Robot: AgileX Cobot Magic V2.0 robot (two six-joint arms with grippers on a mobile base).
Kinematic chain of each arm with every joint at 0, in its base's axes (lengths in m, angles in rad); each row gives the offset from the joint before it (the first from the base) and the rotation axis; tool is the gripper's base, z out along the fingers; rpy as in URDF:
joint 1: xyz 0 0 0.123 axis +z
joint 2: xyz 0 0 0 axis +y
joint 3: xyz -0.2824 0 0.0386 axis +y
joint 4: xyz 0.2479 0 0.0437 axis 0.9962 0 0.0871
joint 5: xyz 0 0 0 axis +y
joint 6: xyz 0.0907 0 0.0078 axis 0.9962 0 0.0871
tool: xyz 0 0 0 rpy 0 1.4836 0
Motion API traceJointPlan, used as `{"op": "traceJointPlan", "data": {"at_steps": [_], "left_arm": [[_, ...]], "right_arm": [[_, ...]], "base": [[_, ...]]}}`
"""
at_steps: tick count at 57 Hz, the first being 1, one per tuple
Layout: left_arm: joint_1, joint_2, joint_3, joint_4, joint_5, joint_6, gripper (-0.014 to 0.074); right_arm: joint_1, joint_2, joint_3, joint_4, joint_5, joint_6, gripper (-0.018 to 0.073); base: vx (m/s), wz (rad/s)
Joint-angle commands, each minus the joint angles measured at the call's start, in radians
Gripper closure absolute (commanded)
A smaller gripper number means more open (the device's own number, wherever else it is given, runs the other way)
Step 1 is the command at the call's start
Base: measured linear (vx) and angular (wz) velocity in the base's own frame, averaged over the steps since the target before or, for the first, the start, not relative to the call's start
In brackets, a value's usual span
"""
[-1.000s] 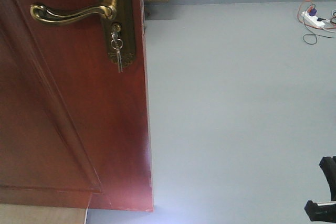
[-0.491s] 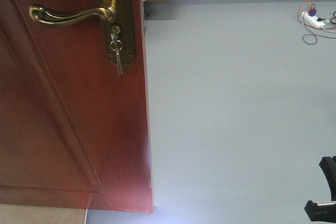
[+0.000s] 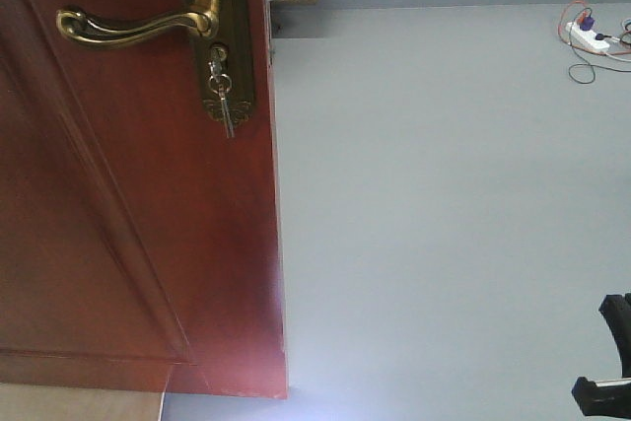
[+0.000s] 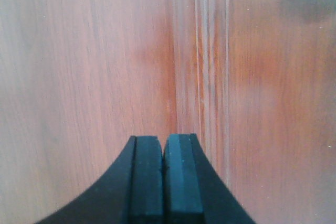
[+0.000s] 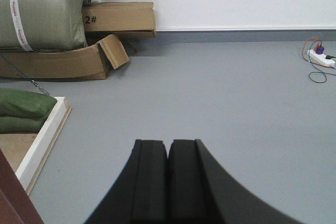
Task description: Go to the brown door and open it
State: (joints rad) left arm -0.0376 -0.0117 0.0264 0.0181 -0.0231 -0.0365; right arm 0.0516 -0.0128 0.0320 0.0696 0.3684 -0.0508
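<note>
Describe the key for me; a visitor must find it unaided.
Find the brown door filling the left of the front view. Near its right edge, a dark brass plate carries a curved lever. The key hangs just below the lever: small, silvery, the only dangling piece.

Even, soft indoor light fills all three views, with no hard shadows. In the front view the glossy brown door (image 3: 138,194) carries a pale sheen near its lower right edge, and the grey floor (image 3: 444,224) glows bluish-white beside it. The left wrist view is washed out and soft; the door's wood grain (image 4: 84,77) is blurred at close range. The right wrist view is clear and evenly bright.
</note>
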Motion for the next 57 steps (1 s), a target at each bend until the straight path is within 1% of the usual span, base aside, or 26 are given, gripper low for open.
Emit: {"op": "traceJointPlan", "data": {"at_steps": [1,57], "left_arm": [[-0.001,-0.014,-0.023,-0.003,-0.088,-0.002,0.0530],[-0.001,-0.014,-0.023,-0.003,-0.088,-0.002,0.0530]], "right_arm": [[0.002,-0.006,0.004,-0.003,-0.078,-0.006,0.0559],[0.002,-0.006,0.004,-0.003,-0.078,-0.006,0.0559]], "base": [[0.00,0.00],[0.00,0.00]]}}
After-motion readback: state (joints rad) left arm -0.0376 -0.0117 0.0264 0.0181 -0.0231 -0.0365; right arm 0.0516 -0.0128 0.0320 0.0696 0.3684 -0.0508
